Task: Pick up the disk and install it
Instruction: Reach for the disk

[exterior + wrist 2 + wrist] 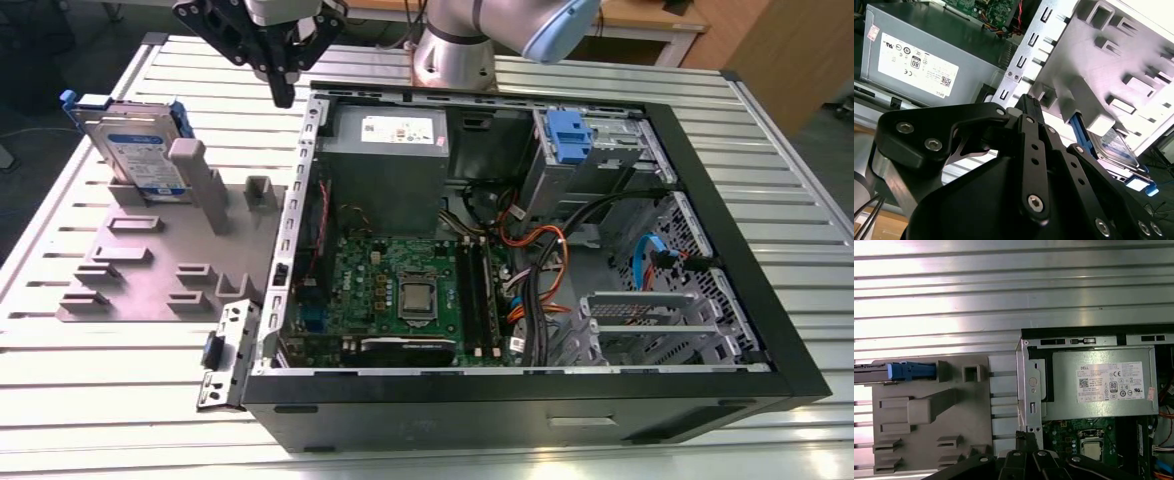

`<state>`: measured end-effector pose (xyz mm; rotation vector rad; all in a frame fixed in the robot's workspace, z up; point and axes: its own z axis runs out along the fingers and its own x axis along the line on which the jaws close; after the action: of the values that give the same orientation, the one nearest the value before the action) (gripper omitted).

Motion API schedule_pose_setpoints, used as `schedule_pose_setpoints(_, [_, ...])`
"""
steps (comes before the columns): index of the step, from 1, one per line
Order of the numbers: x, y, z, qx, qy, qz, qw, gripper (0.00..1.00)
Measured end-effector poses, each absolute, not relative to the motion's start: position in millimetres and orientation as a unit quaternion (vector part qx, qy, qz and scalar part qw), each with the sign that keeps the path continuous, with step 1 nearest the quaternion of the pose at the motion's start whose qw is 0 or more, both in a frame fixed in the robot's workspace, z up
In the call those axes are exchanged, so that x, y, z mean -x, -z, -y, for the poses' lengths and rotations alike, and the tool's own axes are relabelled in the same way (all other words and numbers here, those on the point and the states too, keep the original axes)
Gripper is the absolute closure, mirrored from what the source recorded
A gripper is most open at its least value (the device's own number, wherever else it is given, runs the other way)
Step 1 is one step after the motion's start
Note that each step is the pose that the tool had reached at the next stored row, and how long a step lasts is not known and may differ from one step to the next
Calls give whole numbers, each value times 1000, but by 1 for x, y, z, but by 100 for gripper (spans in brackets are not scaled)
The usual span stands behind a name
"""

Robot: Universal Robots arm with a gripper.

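Note:
The disk is a silver drive with a white-and-blue label and a blue frame. It stands on edge in the grey slotted holder, on the exterior view's left. The first wrist view catches it edge-on, its blue handle facing the camera. In the second wrist view the disk sits behind the holder's posts. My black gripper hangs above the case's back left corner, to the right of the disk and apart from it. Its fingers meet at their tips with nothing between them.
An open black computer case lies on the slatted metal table. Inside are the grey power supply, the motherboard, cable bundles, and a grey drive cage with a blue-tabbed drive at the back right.

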<state>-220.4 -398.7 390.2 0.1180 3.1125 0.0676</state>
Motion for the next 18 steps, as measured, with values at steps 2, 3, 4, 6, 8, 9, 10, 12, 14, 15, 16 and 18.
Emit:
schedule_pose_setpoints(2, [221,-390,399,-38,-22,-999,13,89])
schedule_pose_setpoints(3, [222,-390,399,-38,-22,-999,13,89])
schedule_pose_setpoints(4, [223,-390,399,-38,-22,-999,13,89])
schedule_pose_setpoints(6, [224,-390,399,-38,-22,-999,13,89])
schedule_pose_setpoints(8, [225,-390,399,-38,-22,-999,13,89])
schedule_pose_setpoints(9, [225,-390,399,-38,-22,-999,13,89])
schedule_pose_setpoints(10, [226,-390,399,-38,-22,-999,13,89])
schedule_pose_setpoints(12, [227,-390,398,-38,-22,-999,13,89])
schedule_pose_setpoints(14, [227,-390,397,-38,-22,-999,13,89])
schedule_pose_setpoints(15, [227,-390,397,-38,-22,-999,13,89])
schedule_pose_setpoints(16, [227,-390,397,-38,-22,-999,13,89])
schedule_pose_setpoints(18, [228,-390,397,-38,-22,-999,13,89])
